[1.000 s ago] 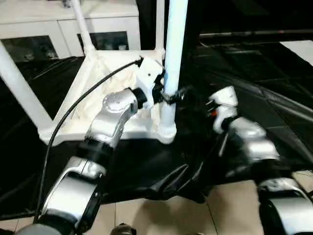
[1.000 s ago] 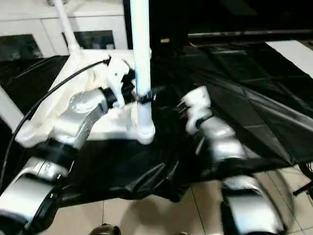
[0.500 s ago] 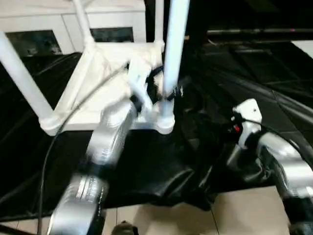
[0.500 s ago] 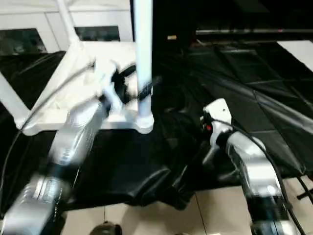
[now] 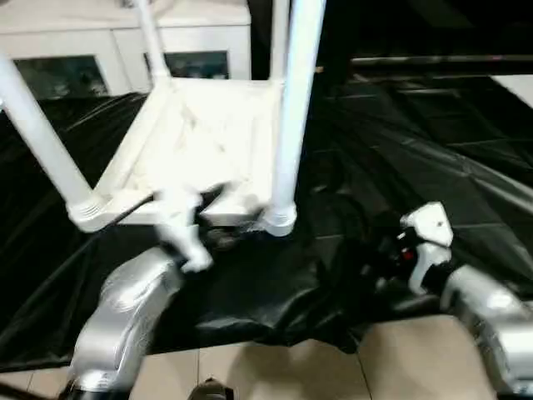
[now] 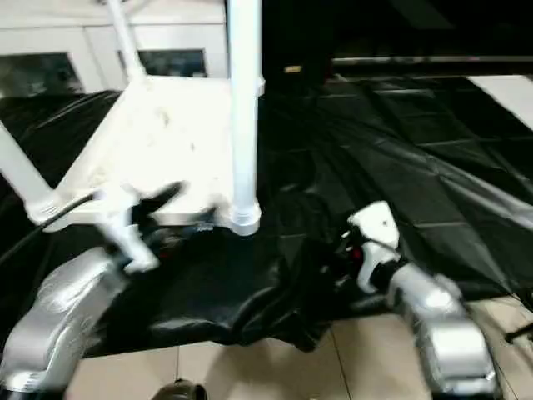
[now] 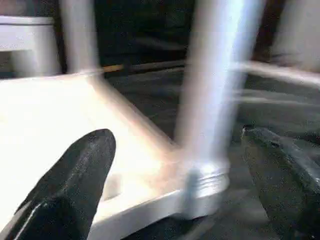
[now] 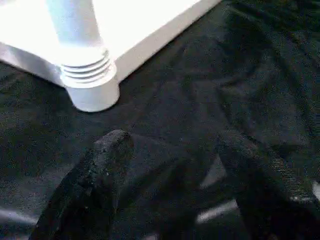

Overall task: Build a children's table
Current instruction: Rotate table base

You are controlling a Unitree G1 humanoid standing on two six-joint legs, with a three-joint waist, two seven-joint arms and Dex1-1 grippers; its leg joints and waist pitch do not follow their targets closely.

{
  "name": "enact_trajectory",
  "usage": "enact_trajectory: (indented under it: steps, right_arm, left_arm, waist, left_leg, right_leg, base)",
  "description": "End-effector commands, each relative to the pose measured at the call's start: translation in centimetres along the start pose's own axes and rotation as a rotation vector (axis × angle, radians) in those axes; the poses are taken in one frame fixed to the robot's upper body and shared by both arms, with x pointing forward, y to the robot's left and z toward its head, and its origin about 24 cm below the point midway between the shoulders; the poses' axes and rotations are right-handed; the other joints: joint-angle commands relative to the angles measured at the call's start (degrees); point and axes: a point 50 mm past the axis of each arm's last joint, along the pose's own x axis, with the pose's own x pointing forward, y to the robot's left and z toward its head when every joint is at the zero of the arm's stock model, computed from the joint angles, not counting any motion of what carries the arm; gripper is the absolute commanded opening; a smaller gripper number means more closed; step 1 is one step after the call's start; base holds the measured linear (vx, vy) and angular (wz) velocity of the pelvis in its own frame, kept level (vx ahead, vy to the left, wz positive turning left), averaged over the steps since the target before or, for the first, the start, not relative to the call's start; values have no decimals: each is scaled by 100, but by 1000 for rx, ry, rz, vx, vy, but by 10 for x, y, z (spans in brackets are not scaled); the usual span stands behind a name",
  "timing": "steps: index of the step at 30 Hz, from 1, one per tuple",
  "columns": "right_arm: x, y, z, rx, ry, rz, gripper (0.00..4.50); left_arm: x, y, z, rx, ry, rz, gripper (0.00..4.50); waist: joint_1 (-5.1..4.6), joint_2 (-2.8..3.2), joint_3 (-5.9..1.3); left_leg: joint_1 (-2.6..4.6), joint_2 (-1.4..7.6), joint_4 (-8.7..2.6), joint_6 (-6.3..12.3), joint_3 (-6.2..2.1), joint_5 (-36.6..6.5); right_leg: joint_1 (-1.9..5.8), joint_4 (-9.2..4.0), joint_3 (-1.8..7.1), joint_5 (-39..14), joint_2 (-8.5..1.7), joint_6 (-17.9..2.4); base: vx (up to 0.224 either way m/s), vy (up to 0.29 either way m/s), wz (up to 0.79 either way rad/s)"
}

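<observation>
Black sheeting covers the floor; beige tiles show at its near edge, and we see a white glass-door cabinet behind. On the sheeting, the children's table lies inverted, legs upright. Left gripper and right gripper fingers are released, grasping nothing.

A white plastic table top lies on crumpled, glossy black sheeting, its white tubular legs tinged pale blue where light catches them. The robot's forearms are silver (each tipped with a white wrist housing), and the left gripper has black fingers. Behind stands a white cabinet with dark glass doors; beige tiles floor the foreground.
</observation>
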Motion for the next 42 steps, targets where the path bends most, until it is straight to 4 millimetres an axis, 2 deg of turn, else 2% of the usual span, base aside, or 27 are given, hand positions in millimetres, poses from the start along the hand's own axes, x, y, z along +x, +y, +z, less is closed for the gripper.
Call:
enact_trajectory:
  steps: [1, 15, 16, 17, 19, 20, 21, 22, 23, 24, 25, 26, 27, 28, 29, 31, 32, 33, 34, 35, 36, 37, 38, 39, 40, 41, 42]
  right_arm:
    - [-3, 1, -1, 13, -5, -82, 317]
    - [-11, 6, -8, 12, -44, -201, 317]
    - [-7, 9, -8, -2, -45, -190, 317]
    - [0, 12, -4, 2, -64, -182, 317]
    - [2, 12, -3, 11, -70, -184, 317]
    - [4, 13, -2, 20, -76, -182, 317]
    - [4, 13, -2, 20, -76, -182, 317]
    - [8, 15, -2, 49, -73, -167, 317]
    - [9, 17, -2, 43, -69, -151, 317]
    - [11, 19, -2, 28, -67, -132, 317]
    - [11, 19, -2, 28, -67, -132, 317]
    - [11, 19, -2, 23, -68, -128, 317]
    - [11, 19, -2, 24, -70, -131, 317]
    - [11, 16, -2, 29, -73, -148, 317]
    - [11, 16, -2, 31, -73, -152, 317]
    - [10, 12, -1, 42, -79, -175, 317]
    - [10, 8, 1, 56, -85, -191, 317]
    - [10, 7, 2, 58, -86, -193, 317]
    - [10, 7, 2, 55, -84, -185, 317]
    - [11, 7, 2, 53, -83, -181, 317]
    - [12, 9, 2, 36, -74, -151, 317]
    - [12, 10, 2, 29, -70, -136, 317]
    - [12, 11, 2, 28, -70, -135, 317]
    - [12, 12, 3, 7, -65, -112, 317]
    - [13, 15, 3, -12, -57, -74, 317]
    - [13, 15, 3, -12, -57, -74, 317]
    - [14, 19, 3, -35, -45, -31, 317]
  left_arm:
    - [-6, 12, -4, 71, 18, 183, 447]
    - [-18, 2, -17, 127, 41, 322, 447]
    - [-16, 1, -16, 149, 43, 325, 447]
    - [-12, 1, -16, 160, 65, 323, 447]
    - [-12, 2, -15, 163, 54, 324, 447]
    - [-12, 3, -15, 121, 50, 336, 447]
    - [-12, 3, -15, 121, 50, 336, 447]
    - [-11, 6, -12, 123, 32, 352, 447]
    - [-10, 8, -12, 135, 48, 344, 447]
    - [-7, 7, -10, 145, 43, 308, 447]
    - [-7, 7, -10, 145, 43, 308, 447]
    - [-6, 5, -8, 146, 26, 288, 447]
    - [-4, 2, -6, 151, 17, 250, 447]
    - [-1, -1, -5, 142, 13, 227, 447]
    - [-1, -1, -5, 138, 12, 225, 447]
    - [1, -3, -5, 115, 7, 217, 447]
    - [2, -5, -6, 99, 11, 216, 447]
    - [2, -6, -7, 97, 12, 216, 447]
    - [2, -6, -7, 94, 16, 216, 447]
    - [2, -6, -8, 92, 17, 216, 447]
    - [2, -6, -10, 90, 24, 221, 447]
    - [1, -5, -10, 89, 26, 223, 447]
    - [1, -5, -10, 89, 26, 223, 447]
    - [1, -5, -11, 90, 31, 230, 447]
    - [0, -4, -12, 89, 34, 236, 447]
    - [0, -4, -12, 89, 34, 236, 447]
    - [-1, -3, -13, 92, 40, 250, 447]
  waist:
    - [-78, -60, -305]
    - [-322, -83, -267]
    - [-257, 87, -195]
    - [-260, 151, -275]
    - [-333, 106, -241]
    - [-290, 106, -199]
    - [-267, 78, -210]
    - [-278, -107, -237]
    - [-174, -298, -73]
    - [-99, -321, -61]
    - [-36, -338, -29]
    - [-36, -322, -85]
    - [-11, -135, -242]
    - [-118, -54, -286]
    - [-183, 25, -319]
    - [-247, -67, -228]
    - [-311, -105, -83]
    - [-483, -105, -56]
    - [-514, 36, -9]
    - [-90, 203, -96]
    - [-230, 56, -100]
    - [-250, -405, -234]
    - [-112, -302, -29]
    - [183, -423, -324]
    - [227, -480, -244]
    - [314, -484, -219]
    - [408, -423, -262]
  left_leg:
    - [154, 48, -427, -287, -91, -2590]
    - [173, 56, -524, -227, -182, -3246]
    - [-244, 67, -933, -302, -526, -4070]
    - [-271, 224, -1113, -496, -875, -4833]
    - [-37, 386, -1229, -409, -1318, -5181]
    - [-98, 352, -1240, -317, -1353, -5158]
    - [-150, 265, -1216, -239, -1334, -5010]
    - [246, 127, -613, -286, -787, -4342]
    - [345, -674, 1159, 290, -239, -1583]
    - [72, -601, 1108, 356, -239, -1083]
    - [123, -373, 830, 214, -305, -980]
    - [213, -294, 629, 197, -345, -1207]
    - [405, -85, 51, 210, -414, -1788]
    - [511, 323, -394, 197, -704, -2857]
    - [523, 427, -554, 242, -732, -3529]
    - [568, 343, -610, 262, -622, -4084]
    - [765, 199, -473, 204, -448, -4540]
    - [1088, 72, -155, 183, -292, -4491]
    - [922, 247, -428, 199, -271, -4889]
    - [392, 514, -1133, 50, -137, -6088]
    - [676, 635, -949, 408, -341, -5814]
    - [840, 93, -223, 418, -245, -4619]
    - [543, -270, 460, 548, -121, -3208]
    - [-86, -378, 1039, 790, -343, -1335]
    - [-281, -441, 1061, 894, -398, -1108]
    - [-326, -585, 982, 938, -422, -643]
    - [-338, -648, 851, 1342, -362, -23]
  right_leg:
    - [75, -762, 139, -3732, -288, 114]
    - [130, -875, 28, -3637, -280, 148]
    - [458, -568, -308, -3178, -168, 26]
    - [587, 39, -203, -1661, -83, -288]
    - [349, 268, -152, -1043, 22, -736]
    - [343, 328, -91, -1259, 25, -840]
    - [364, 333, -31, -1489, 0, -983]
    - [-16, -277, 185, -2810, -103, -1182]
    - [-267, -1294, 317, -6081, -545, -1142]
    - [-10, -1271, 388, -6304, -668, -700]
    - [58, -1203, 388, -6639, -891, 171]
    - [142, -1110, 295, -6362, -904, 336]
    - [434, -961, 40, -4845, -707, 269]
    - [365, -544, -23, -2626, -353, 26]
    - [524, -426, -43, -1743, -423, -180]
    - [528, -514, -49, -2221, -468, -303]
    - [393, -814, -243, -3996, -400, -85]
    - [256, -1170, -757, -4882, -224, 288]
    - [453, -899, -1022, -4479, -45, 354]
    - [792, 941, -435, -1472, 59, -166]
    - [655, 889, -34, -1700, -120, -85]
    - [674, -27, 488, -4010, -432, 184]
    - [669, -796, 725, -5805, -916, 117]
    - [1295, -759, 1208, -5679, -1063, 29]
    - [1342, -718, 1160, -4947, -888, 33]
    - [1345, -675, 1018, -3478, -525, -54]
    - [1341, -809, 415, -1885, -679, 502]
  base:
    - [0, 0, 0]
    - [0, 0, 0]
    - [-71, -3, 16]
    - [-71, -3, 16]
    - [-38, -79, 55]
    - [-2, -117, 61]
    - [-9, -185, 74]
    - [6, -221, 54]
    - [6, -221, 54]
    - [32, -181, -2]
    - [-14, -105, -22]
    - [-14, -105, -22]
    - [0, 0, 0]
    - [0, 0, 0]
    - [0, 0, 0]
    - [0, 0, 0]
    - [0, 0, 0]
    - [0, -59, -2]
    - [57, -64, -4]
    - [57, -64, -4]
    - [101, -122, -1]
    - [101, -167, -15]
    - [101, -167, -15]
    - [171, -125, -13]
    - [186, -105, 15]
    - [186, -105, 15]
    - [161, -93, 47]
